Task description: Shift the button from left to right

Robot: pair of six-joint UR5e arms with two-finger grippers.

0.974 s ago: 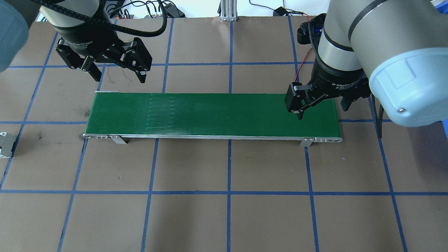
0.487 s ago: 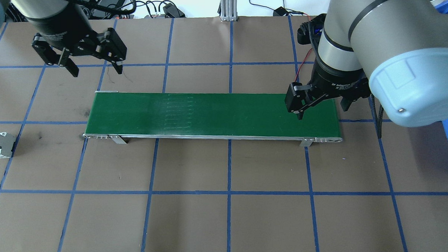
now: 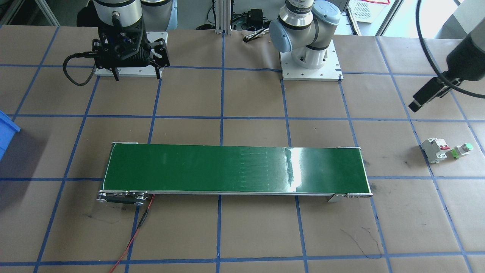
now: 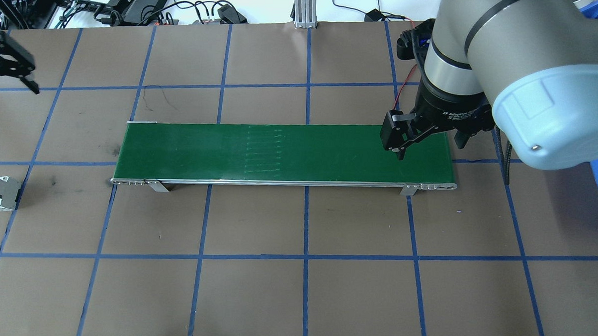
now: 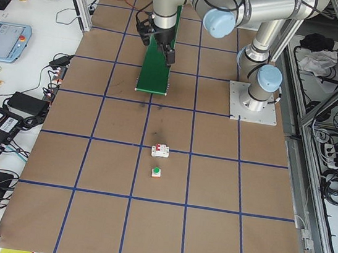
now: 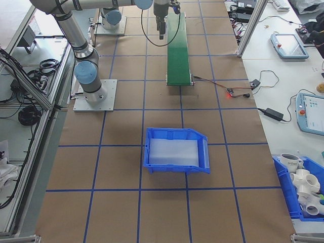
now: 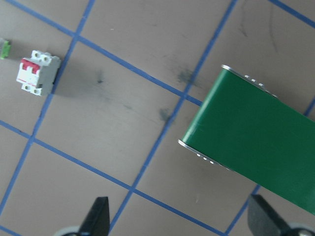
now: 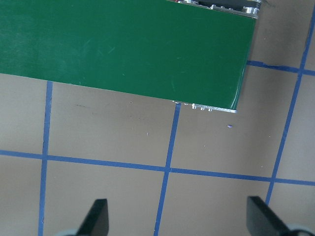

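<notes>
The green-capped button (image 3: 463,149) lies on the tabletop (image 3: 250,235) beside a circuit breaker (image 3: 434,149). The left hand (image 7: 178,219) hangs wide open, empty. The right hand (image 8: 177,219) hangs open over the table beside the conveyor belt (image 4: 284,152).

My view: a brown tabletop (image 3: 242,235) gridded with blue tape carries a long green conveyor belt (image 3: 235,168), a white red-levered circuit breaker (image 3: 434,149), a green-capped push-button switch (image 3: 461,150) and a blue plastic bin (image 6: 176,150).

I see the button (image 3: 463,149) lying on its side on the brown table (image 3: 250,235), near the table's left end. Its round green cap points away from the white breaker (image 3: 434,149) just beside it, light-green base toward it.
</notes>
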